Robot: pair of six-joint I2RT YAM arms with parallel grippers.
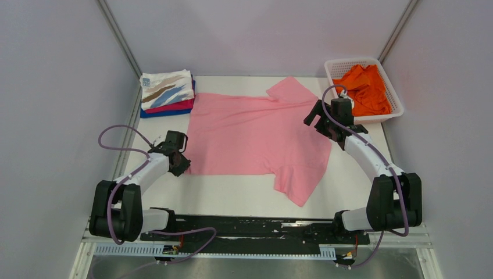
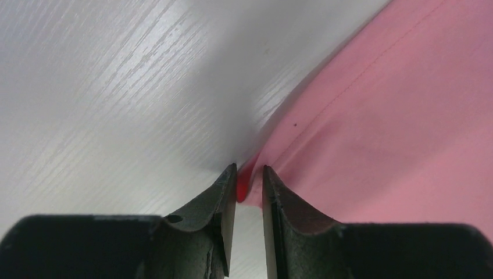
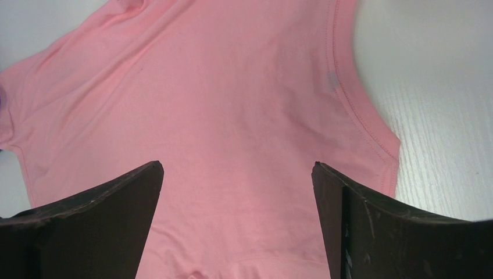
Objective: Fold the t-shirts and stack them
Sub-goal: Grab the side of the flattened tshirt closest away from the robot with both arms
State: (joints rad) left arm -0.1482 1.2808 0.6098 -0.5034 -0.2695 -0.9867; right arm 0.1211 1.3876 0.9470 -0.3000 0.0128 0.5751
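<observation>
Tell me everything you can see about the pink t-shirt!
The pink t-shirt is plain, soft-looking cloth with stitched hems and short sleeves. It lies spread flat, unfolded, on the white table, one sleeve pointing near, one far. The left tool is closing on its hem corner; the right tool hangs open over its neck end.

A robotics lab test cell is indicated. A white, wood-grained desk [image 1: 244, 195] is closed in on three sides by plain pale panels [image 1: 52, 87], joined at the back corners by bare metal struts [image 1: 119, 35]. The left arm [image 1: 136, 174] and the right arm [image 1: 366, 154] are bolted to a black mounting plate [image 1: 256, 224] at the near edge. Purple cables [image 1: 110, 136] are looped from them, and a slotted cable duct [image 1: 215, 250] is fixed below.
</observation>
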